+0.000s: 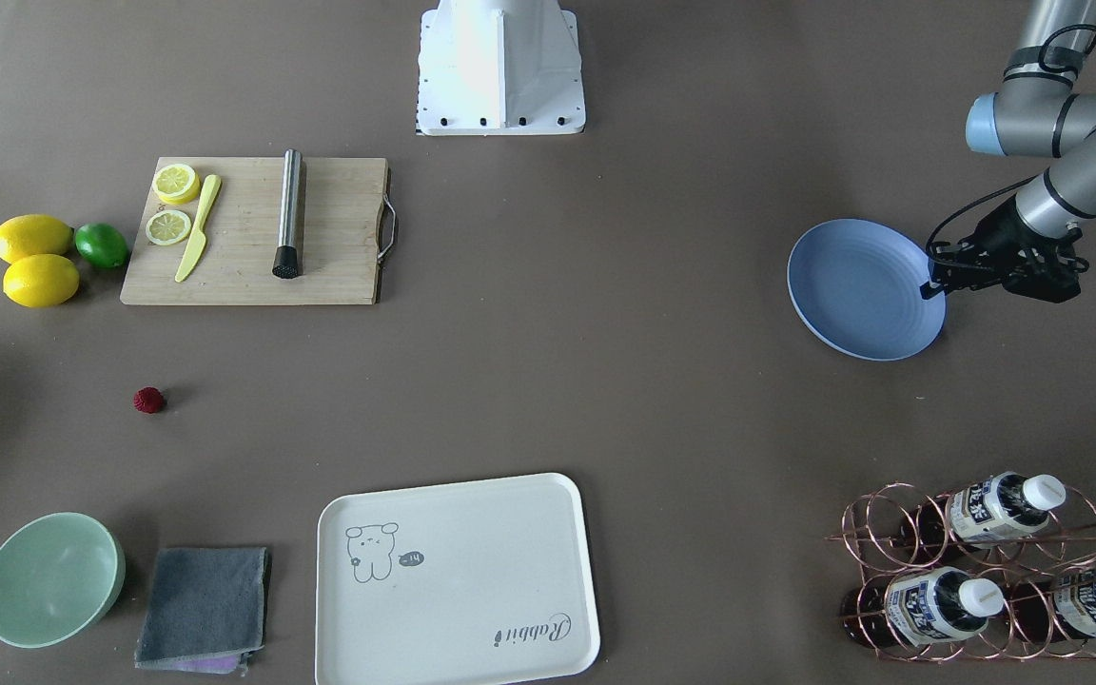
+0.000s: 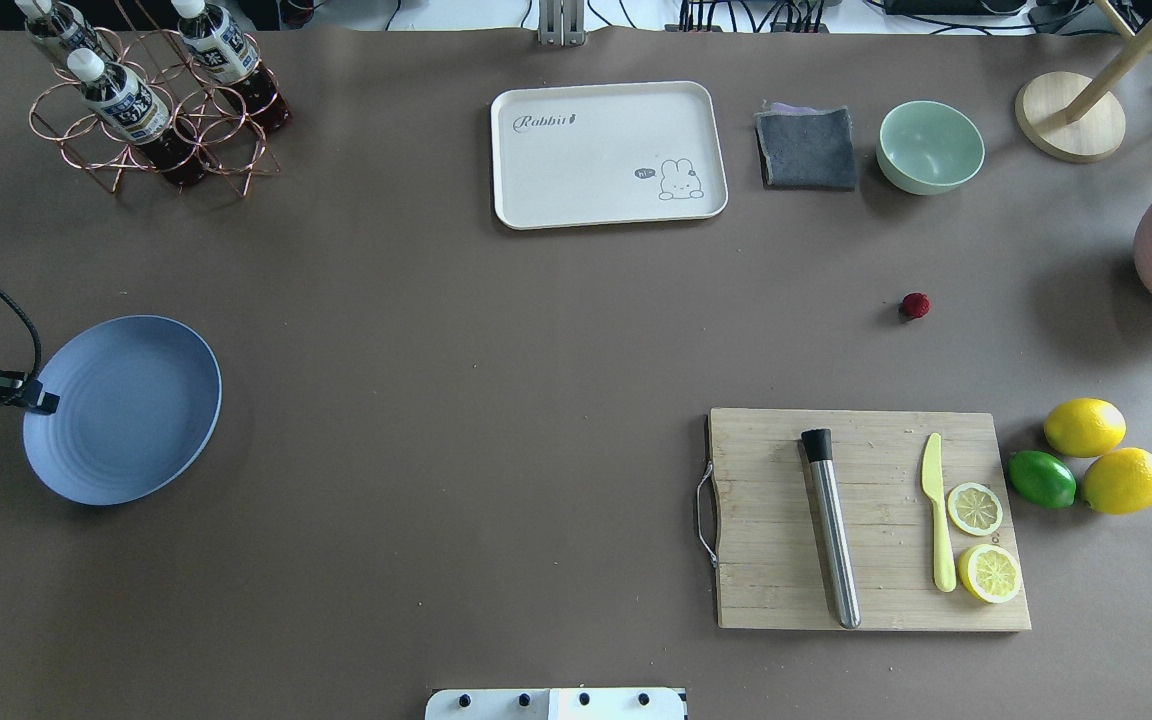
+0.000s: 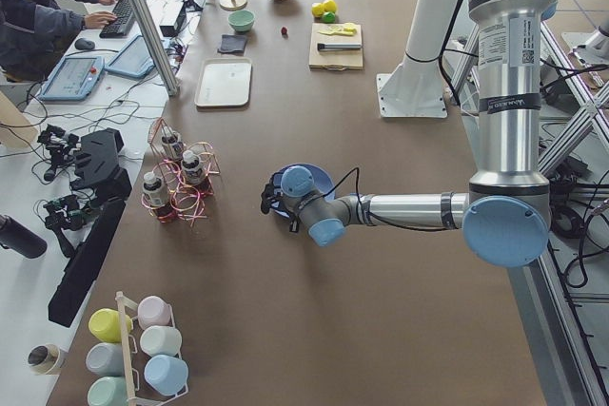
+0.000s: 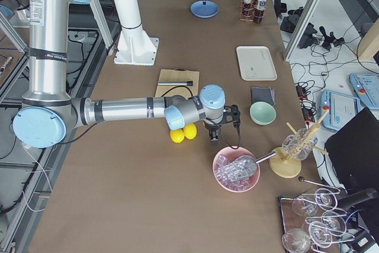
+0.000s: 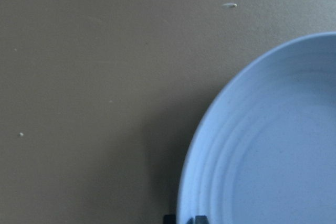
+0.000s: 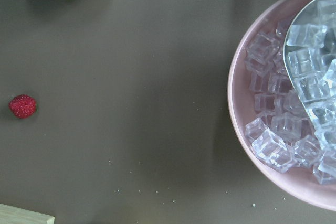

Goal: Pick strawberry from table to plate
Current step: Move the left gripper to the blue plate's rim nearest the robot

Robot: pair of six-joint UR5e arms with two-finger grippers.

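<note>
Overhead exterior shows strawberry (image 2: 915, 305): tiny, dark-red, bumpy.

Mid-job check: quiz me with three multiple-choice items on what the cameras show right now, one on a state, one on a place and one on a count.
1. The plate is:
A. empty
B. holding fruit
C. upside down

2. The strawberry lies:
A. on the plate
B. on the bare table
C. balanced on the plate's rim

3. How many whole lemons sit beside the lime?
A. four
B. one
C. two

Answers:
1 A: the overhead view shows only bare blue rings inside it.
2 B: it sits alone on the brown covering, far across the table from the plate.
3 C: two yellow lemons lie next to the green lime.
</note>
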